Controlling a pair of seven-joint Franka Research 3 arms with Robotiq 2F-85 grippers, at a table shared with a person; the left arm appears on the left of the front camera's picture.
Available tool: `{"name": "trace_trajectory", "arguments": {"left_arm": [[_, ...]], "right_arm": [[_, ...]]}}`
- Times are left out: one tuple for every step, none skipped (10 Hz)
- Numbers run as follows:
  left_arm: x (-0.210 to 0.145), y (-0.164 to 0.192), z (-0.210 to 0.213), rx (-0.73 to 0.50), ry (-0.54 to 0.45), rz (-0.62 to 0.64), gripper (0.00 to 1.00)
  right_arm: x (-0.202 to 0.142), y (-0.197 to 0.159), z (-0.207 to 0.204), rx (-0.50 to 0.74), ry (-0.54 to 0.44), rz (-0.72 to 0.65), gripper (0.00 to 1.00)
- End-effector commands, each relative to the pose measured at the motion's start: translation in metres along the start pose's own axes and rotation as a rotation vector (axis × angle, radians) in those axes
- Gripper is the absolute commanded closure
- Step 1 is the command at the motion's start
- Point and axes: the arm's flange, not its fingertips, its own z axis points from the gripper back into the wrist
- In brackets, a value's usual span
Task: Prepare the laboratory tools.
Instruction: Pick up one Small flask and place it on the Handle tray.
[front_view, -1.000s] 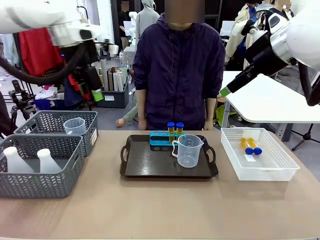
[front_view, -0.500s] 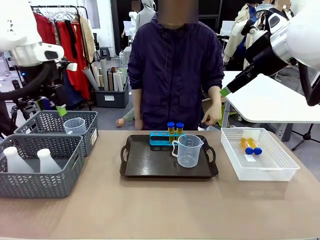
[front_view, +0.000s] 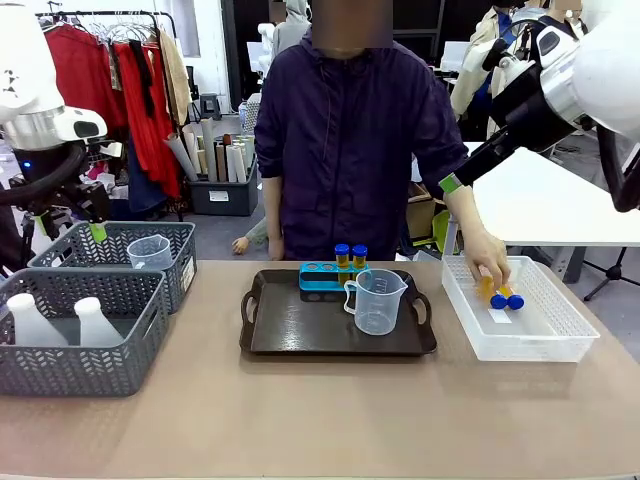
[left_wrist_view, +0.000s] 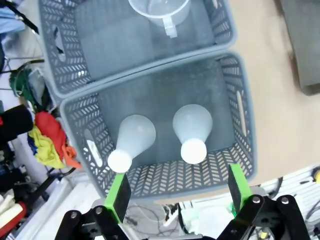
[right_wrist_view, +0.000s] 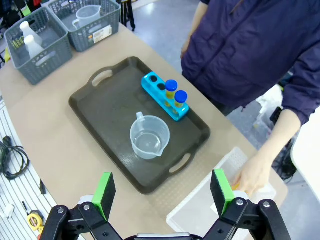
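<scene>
Presently: tan tabletop (front_view: 300, 430), bare along its near edge. The room behind is cluttered, with a clothes rail of red garments (front_view: 130, 80) and a white side table (front_view: 560, 210) (far right). A person (front_view: 350, 150) stands at the far side.

A dark tray (front_view: 290, 335) at centre carries a blue rack (front_view: 320, 280) with two amber tubes (front_view: 350, 258), blue-capped and upright. A clear measuring beaker (front_view: 377, 302) with handle and spout stands just in front of the rack. Two more amber tubes (front_view: 505, 298) lie in the white lattice basket (front_view: 560, 335) at right. The person's hand (front_view: 490, 268) is at them; I cannot tell whether it grips one.

The near grey basket (front_view: 80, 370) holds two whitish conical flasks (left_wrist_view: 192, 127), upright and side by side. The far grey basket (front_view: 90, 240) holds a second clear beaker (front_view: 150, 252).

The left gripper (left_wrist_view: 178, 192) hangs above the near grey basket, jaws wide, nothing between them. The right gripper (right_wrist_view: 162, 192) is high over the table, jaws wide and empty.
</scene>
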Motion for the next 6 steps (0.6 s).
{"name": "trace_trajectory", "arguments": {"left_arm": [[-0.0044, 0.0036, 0.0062, 0.013, 0.001, -0.017, 0.0], [-0.0044, 0.0036, 0.0062, 0.013, 0.001, -0.017, 0.0], [-0.0044, 0.0036, 0.0062, 0.013, 0.001, -0.017, 0.0], [-0.0044, 0.0036, 0.0062, 0.013, 0.001, -0.017, 0.0], [-0.001, 0.0002, 0.0028, 0.006, -0.003, -0.006, 0.0], [-0.0086, 0.0076, -0.0015, 0.016, 0.008, -0.052, 0.0]], "right_arm": [[0.0001, -0.0007, 0.0001, 0.012, -0.007, 0.002, 0.0], [0.0001, -0.0007, 0.0001, 0.012, -0.007, 0.002, 0.0], [0.0001, -0.0007, 0.0001, 0.012, -0.007, 0.002, 0.0], [0.0001, -0.0007, 0.0001, 0.012, -0.007, 0.002, 0.0], [0.0001, -0.0007, 0.0001, 0.012, -0.007, 0.002, 0.0], [0.0001, -0.0007, 0.0001, 0.012, -0.007, 0.002, 0.0]]}}
